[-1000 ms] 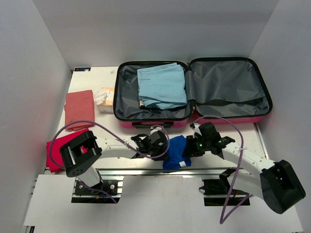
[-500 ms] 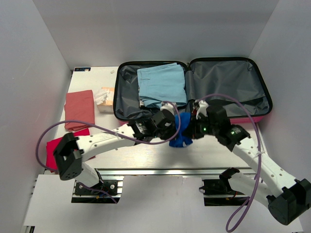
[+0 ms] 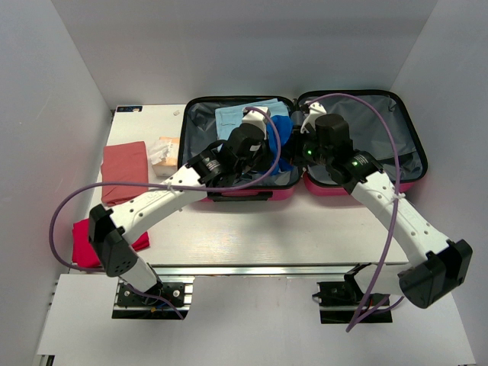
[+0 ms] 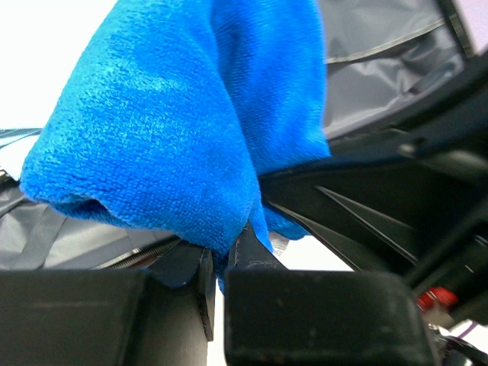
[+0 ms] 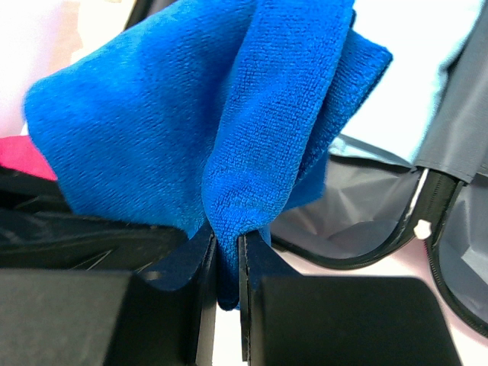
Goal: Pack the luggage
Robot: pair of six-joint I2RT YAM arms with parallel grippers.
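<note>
Both pincers hang over the open luggage [image 3: 374,141], which lies flat at the far side of the table [image 3: 320,229], long axis L-R, hinge running near-far down the middle. The left gripper [image 3: 267,136] is clamped tight on one edge of a blue cloth [image 3: 282,131] and the right gripper [image 3: 299,141] on the other. Both wrist views show terry pinched btwn nearly closed jaws. The cloth hangs approx over the hinge, so the case is straight below and neither arm is clearly nearer. Next move is prob. lower-and-release into one half. Count: 1 luggage w/ 2 halves, 1 blue cloth, 1 light-blue garment [image 3: 232,118] in the L half, bare lining in the R half. On the table to the L: 1 salmon cloth [image 3: 124,171], 1 red cloth [image 3: 82,232], 1 small packet [image 3: 164,151].
</note>
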